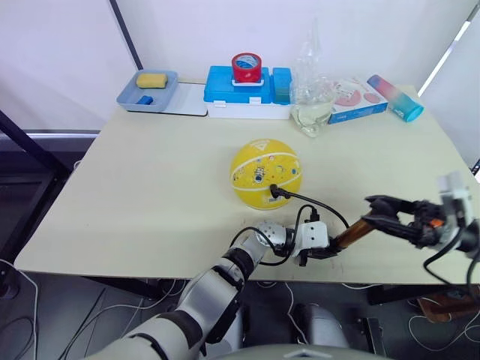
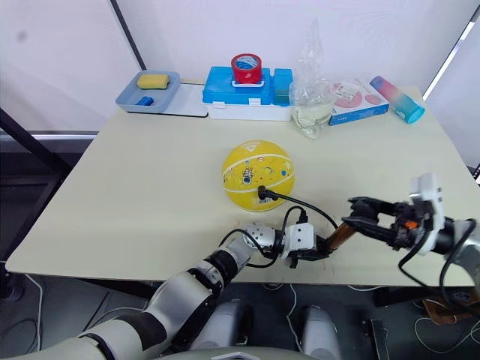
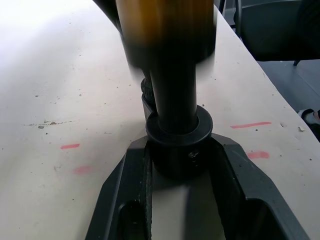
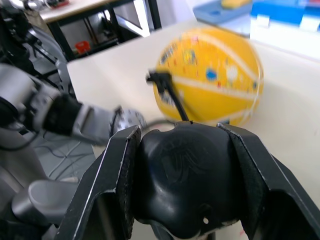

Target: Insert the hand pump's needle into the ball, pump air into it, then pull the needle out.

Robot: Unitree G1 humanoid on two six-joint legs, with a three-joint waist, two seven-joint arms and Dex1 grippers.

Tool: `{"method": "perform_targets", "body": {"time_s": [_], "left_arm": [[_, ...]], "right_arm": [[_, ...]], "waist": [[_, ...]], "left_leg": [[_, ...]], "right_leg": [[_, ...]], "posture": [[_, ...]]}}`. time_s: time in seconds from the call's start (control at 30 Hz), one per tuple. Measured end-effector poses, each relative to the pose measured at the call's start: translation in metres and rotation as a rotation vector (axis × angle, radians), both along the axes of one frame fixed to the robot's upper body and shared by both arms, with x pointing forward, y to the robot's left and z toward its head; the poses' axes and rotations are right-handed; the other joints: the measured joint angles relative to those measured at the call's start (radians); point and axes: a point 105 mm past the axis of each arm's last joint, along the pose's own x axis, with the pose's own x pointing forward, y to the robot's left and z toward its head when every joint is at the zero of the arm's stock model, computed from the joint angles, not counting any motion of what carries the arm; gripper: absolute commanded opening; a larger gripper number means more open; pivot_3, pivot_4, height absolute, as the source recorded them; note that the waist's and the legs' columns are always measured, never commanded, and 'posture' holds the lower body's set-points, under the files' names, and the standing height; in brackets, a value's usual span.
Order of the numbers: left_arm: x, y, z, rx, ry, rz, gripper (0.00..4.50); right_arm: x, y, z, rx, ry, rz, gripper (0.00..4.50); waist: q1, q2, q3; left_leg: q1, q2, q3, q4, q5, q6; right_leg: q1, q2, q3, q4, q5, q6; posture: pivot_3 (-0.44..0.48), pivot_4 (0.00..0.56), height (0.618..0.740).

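In the left eye view, the ball (image 1: 265, 173) sits just right of the frame's centre on the pale counter (image 1: 135, 202), with the needle (image 1: 275, 190) pushed into its lower right side and the black hose looping down from there. The hand pump (image 1: 352, 233) lies tilted at the lower right of the frame, slung between the two arms. The left jaws (image 1: 321, 250) are clenched on its lower black end cap, and the right jaws (image 1: 379, 212) grasp the black handle at its upper end. Along the top of the frame stand a blue tray (image 1: 148, 91) with a yellow sponge (image 1: 152, 79), a blue box (image 1: 247, 92) carrying a red tape roll (image 1: 247, 67), a clear plastic bag (image 1: 315, 94) and a pink-and-teal bottle (image 1: 395, 97).

The left wrist view has the black fingers (image 3: 125, 185) pinching the end cap at centre frame, the gold barrel rising toward the top.

The right wrist view shows the rounded black handle (image 4: 182, 175) held between both fingers at the bottom, the ball at upper right with the needle fitting in its side.
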Motion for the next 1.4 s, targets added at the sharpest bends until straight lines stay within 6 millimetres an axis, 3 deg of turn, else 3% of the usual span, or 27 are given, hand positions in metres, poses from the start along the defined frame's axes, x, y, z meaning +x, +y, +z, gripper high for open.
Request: {"method": "perform_targets", "body": {"time_s": [0.23, 0.37, 0.43, 0.9, 1.13, 1.4], "left_arm": [[0.000, -0.001, 0.000, -0.002, 0.000, 0.000, 1.12], [0.000, -0.002, 0.002, -0.015, 0.005, 0.005, 1.12], [0.000, -0.002, 0.002, -0.015, 0.006, 0.003, 1.12], [0.000, -0.003, 0.003, -0.026, -0.001, 0.009, 1.12], [-0.001, -0.003, 0.002, -0.022, -0.004, 0.007, 1.12], [-0.001, -0.003, 0.001, -0.021, -0.005, 0.010, 1.12]], "right_arm": [[-0.002, -0.003, 0.011, 0.020, 0.013, -0.001, 1.92], [-0.006, -0.007, 0.058, 0.009, -0.039, 0.023, 1.92], [-0.007, -0.007, 0.067, 0.015, -0.049, 0.022, 1.92], [-0.007, -0.004, 0.075, 0.049, 0.008, 0.003, 1.92], [-0.012, 0.001, 0.061, -0.006, -0.008, 0.003, 1.92], [-0.007, 0.013, -0.001, -0.088, 0.019, 0.019, 1.92]], "waist": [[0.001, 0.000, 0.000], [0.000, 0.006, 0.005], [0.002, 0.006, 0.006], [0.001, 0.006, 0.005], [0.002, 0.006, 0.005], [-0.001, 0.003, 0.002]], "left_leg": [[0.000, 0.000, 0.000, 0.000, 0.000, 0.000], [-0.001, -0.002, 0.001, 0.000, 0.000, 0.000], [-0.001, -0.001, -0.001, 0.000, 0.000, 0.000], [-0.002, -0.002, 0.001, 0.000, 0.002, 0.004], [-0.002, -0.002, 0.001, 0.000, 0.002, 0.005], [0.000, -0.001, 0.001, 0.000, 0.001, 0.001]], "right_leg": [[0.000, 0.000, 0.000, 0.000, 0.000, 0.000], [-0.001, -0.003, -0.001, 0.000, 0.001, 0.001], [-0.001, -0.001, -0.002, 0.000, 0.001, 0.001], [-0.001, -0.003, -0.001, 0.000, 0.001, 0.001], [-0.001, -0.003, -0.002, 0.000, 0.001, 0.001], [0.000, -0.002, -0.001, 0.000, 0.001, 0.001]], "posture": [[0.000, 0.150, 0.739], [0.000, 0.150, 0.739], [0.000, 0.150, 0.739], [0.000, 0.150, 0.739], [0.000, 0.150, 0.739], [0.000, 0.150, 0.739]]}}
